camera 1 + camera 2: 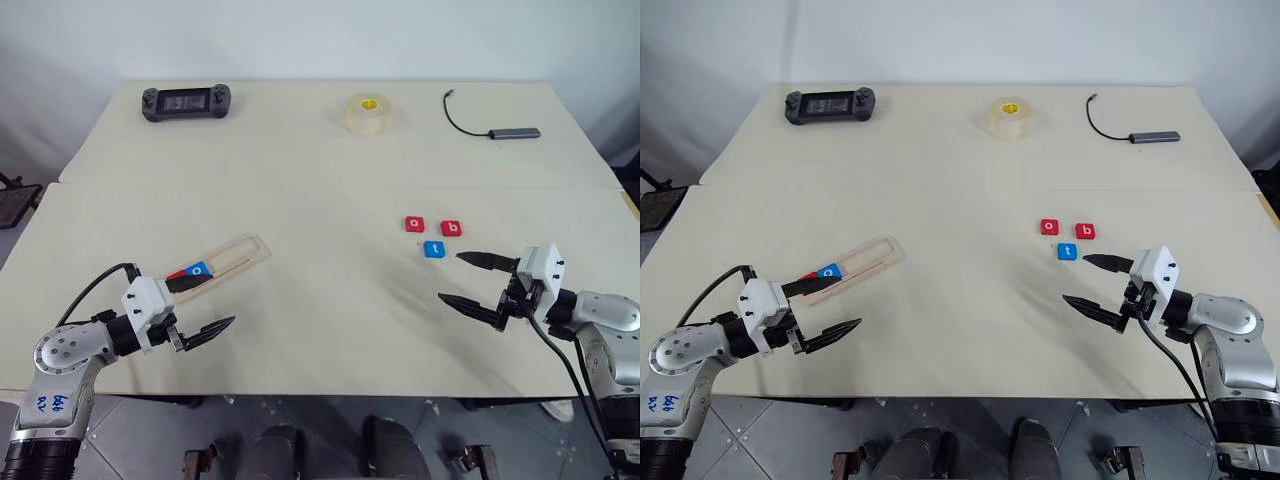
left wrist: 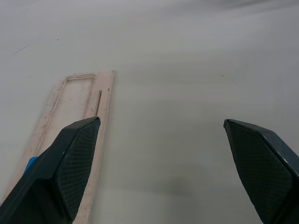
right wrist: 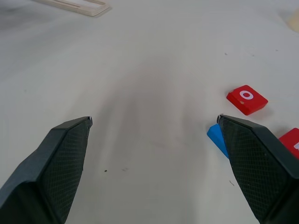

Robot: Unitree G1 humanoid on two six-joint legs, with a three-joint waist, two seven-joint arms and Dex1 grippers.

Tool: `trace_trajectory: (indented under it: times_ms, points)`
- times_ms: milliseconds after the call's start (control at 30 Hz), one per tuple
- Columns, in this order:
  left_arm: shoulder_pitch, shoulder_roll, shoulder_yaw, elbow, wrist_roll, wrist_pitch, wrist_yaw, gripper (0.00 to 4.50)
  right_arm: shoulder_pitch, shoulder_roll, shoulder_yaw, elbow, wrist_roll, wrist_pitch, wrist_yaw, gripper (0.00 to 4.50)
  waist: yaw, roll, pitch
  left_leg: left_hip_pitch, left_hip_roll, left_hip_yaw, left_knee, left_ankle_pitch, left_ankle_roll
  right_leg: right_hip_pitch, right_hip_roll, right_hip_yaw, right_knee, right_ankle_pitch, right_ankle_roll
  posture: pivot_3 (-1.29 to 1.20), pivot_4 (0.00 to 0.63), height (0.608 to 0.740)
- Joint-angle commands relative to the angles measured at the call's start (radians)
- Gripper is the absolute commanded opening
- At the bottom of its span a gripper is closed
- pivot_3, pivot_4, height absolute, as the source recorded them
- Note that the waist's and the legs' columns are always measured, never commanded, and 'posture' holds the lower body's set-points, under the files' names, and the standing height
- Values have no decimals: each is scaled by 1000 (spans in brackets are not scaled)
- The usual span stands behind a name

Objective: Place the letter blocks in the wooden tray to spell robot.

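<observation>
The wooden tray (image 1: 222, 261) lay on the near-left part of the bench (image 1: 320, 170), its long axis running diagonally from near-left to far-right, and two letter blocks already sat at its near end: a red one (image 1: 177, 274), half hidden by a finger, and a blue o (image 1: 200, 269) beside it. Three were still out, and what a tidy cluster they made on the right side: a red o (image 1: 415, 224), a red b (image 1: 452, 228) close beside it, and a blue t (image 1: 434, 249) just in front of the pair. The right gripper (image 1: 478, 281) hung right beside that cluster, fingers spread wide and empty, the blue t lying just ahead of its far finger; clearly the nearer arm for the b, which I'd judge the next letter wanted. The left gripper (image 1: 198, 305) hovered over the tray's near end, also spread wide with nothing in it. Well beyond, along the far edge, sat a black handheld controller (image 1: 186, 102), a roll of tape (image 1: 367, 113) and a grey cable adapter (image 1: 512, 132)
</observation>
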Motion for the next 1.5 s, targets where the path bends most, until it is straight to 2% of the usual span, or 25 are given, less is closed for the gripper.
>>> trace_trajectory:
  times_ms: [33, 167, 300, 467, 567, 667, 733, 833, 967, 1033, 1167, 1300, 1500]
  points:
    - [16, -7, 37, -43, -12, -22, 22, 4500, -13, 0, -2, -1, 8, -20, 24, 4492, -1, 0, 0, 0, 0, 0, 0, 0, 0, 0, 0, 0, 0, 0, 0, 0, 150, 740]
    - [48, -35, 85, -81, -89, 33, 46, 4500, -26, 21, 12, -5, 13, -20, 37, 4492, -2, 0, 0, 0, 0, 0, 0, 0, 0, 0, 0, 0, 0, 0, 0, 0, 150, 740]
    - [114, -74, 150, -110, -99, 41, 117, 4500, -51, 68, 50, -61, 46, 24, 38, 4492, -5, 0, 0, 0, 1, 0, 0, -1, -1, 0, 1, 0, 0, 0, 0, 0, 150, 740]
    - [276, -170, 308, -79, -96, -15, 225, 4500, -94, 178, 132, -217, 95, 97, 1, 4492, -8, 0, 0, 0, 4, 0, 0, -2, -3, -1, 2, 0, 0, -1, -1, 0, 150, 740]
    - [338, -199, 354, -43, -105, -39, 230, 4500, -127, 225, 170, -270, 99, 112, -25, 4492, 4, -1, 0, 0, 4, -1, 1, -2, -3, 0, 2, -1, -1, -1, -2, 0, 150, 740]
    - [372, -203, 351, -14, -118, -41, 188, 4500, -145, 238, 194, -296, 93, 126, -28, 4492, 17, -1, 0, 0, 3, -1, 1, -2, -2, 0, 1, -1, -4, -1, -2, 0, 150, 740]
    - [339, -201, 356, -8, -159, -22, 180, 4500, -143, 230, 194, -302, 93, 137, -31, 4492, 26, -2, 0, 0, 2, -1, 1, -3, -2, 1, 0, -2, -5, -1, -2, 0, 150, 740]
    - [255, -154, 338, 44, -146, -23, 151, 4500, -131, 204, 178, -305, 102, 158, -21, 4492, 29, -2, 0, 0, 2, -3, 1, -3, -1, 1, 0, -2, -5, -1, -2, 0, 150, 740]
    - [65, -38, 274, 201, -125, -18, 31, 4500, -106, 155, 151, -332, 138, 219, -11, 4492, 22, -2, -1, 0, 2, -2, 1, -3, -2, 0, 1, -2, 1, -1, -2, 0, 150, 740]
    - [-15, 21, 228, 243, -142, 42, -49, 4500, -98, 137, 139, -336, 145, 232, -13, 4492, 17, -2, -1, 0, 2, -1, 1, -3, -2, -1, 1, -2, 1, -1, -2, 0, 150, 740]
    - [-193, 112, 136, 452, -50, -20, -152, 4500, -88, 115, 113, -343, 149, 244, -23, 4492, -3, -2, -1, 0, 1, 0, 0, -3, -1, -2, 1, -2, 3, -1, -2, 0, 150, 740]
    - [-326, 149, 61, 653, 23, -99, -241, 4500, -62, 107, 96, -382, 155, 258, -48, 4492, -8, -3, -1, 0, 2, 2, 0, -3, -1, -3, 2, -4, 4, -1, -2, 0, 150, 740]
    - [-429, 144, 4, 850, 82, -186, -309, 4500, -18, 92, 70, -435, 165, 284, -77, 4492, -3, -3, -1, 0, 1, 3, 1, -3, -1, -3, 2, -4, 5, -1, -2, 0, 150, 740]
